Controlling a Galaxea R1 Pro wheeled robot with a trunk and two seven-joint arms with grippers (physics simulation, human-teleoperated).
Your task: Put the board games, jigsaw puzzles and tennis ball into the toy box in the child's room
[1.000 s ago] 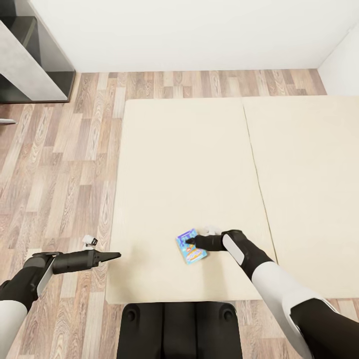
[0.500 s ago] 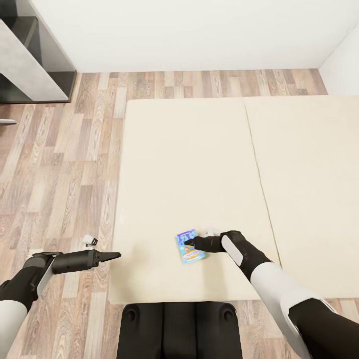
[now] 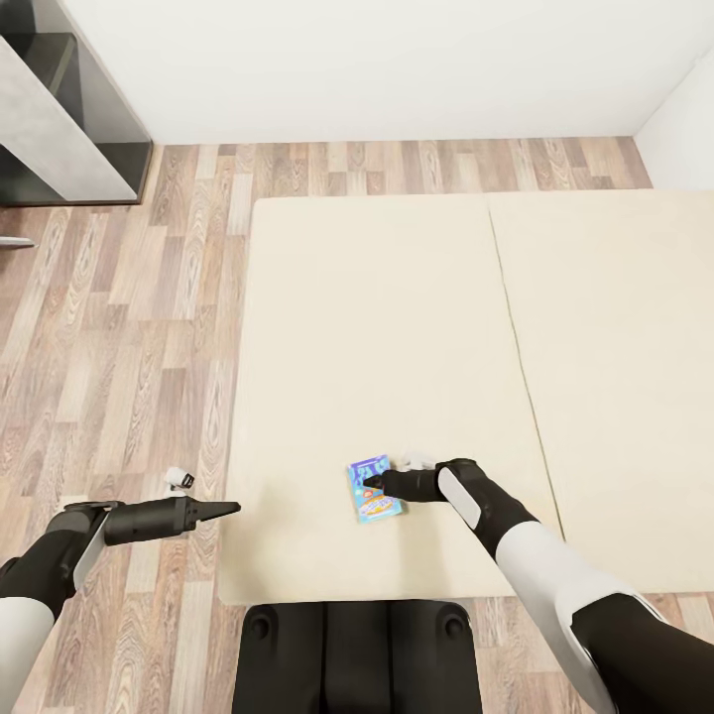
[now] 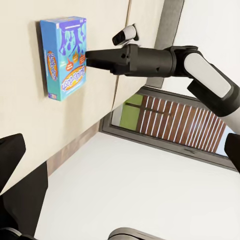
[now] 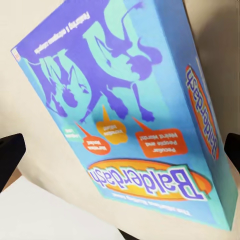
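A blue board game box (image 3: 384, 509) lies flat on the cream bed (image 3: 377, 317), near its front edge. The left wrist view shows the box (image 4: 64, 57) from the side, and up close its lid (image 5: 125, 110) reads "Balderdash". My right gripper (image 3: 373, 485) reaches over the box from the right, tips above its middle. Its dark fingers (image 5: 10, 155) stand wide apart on either side of the box, open. My left gripper (image 3: 234, 509) hovers open over the floor just left of the bed, pointing toward the box. The right gripper (image 4: 90, 56) hovers above the box's top face.
Wood floor (image 3: 119, 327) runs left of and behind the bed. A dark shelf unit (image 3: 59, 109) stands at the far left against the white wall. A seam (image 3: 516, 327) splits the bed into two mattresses. My base (image 3: 357, 654) sits at the bed's front edge.
The whole picture has shifted slightly. The right gripper and the box sit a little farther left in view. The left arm has not moved.
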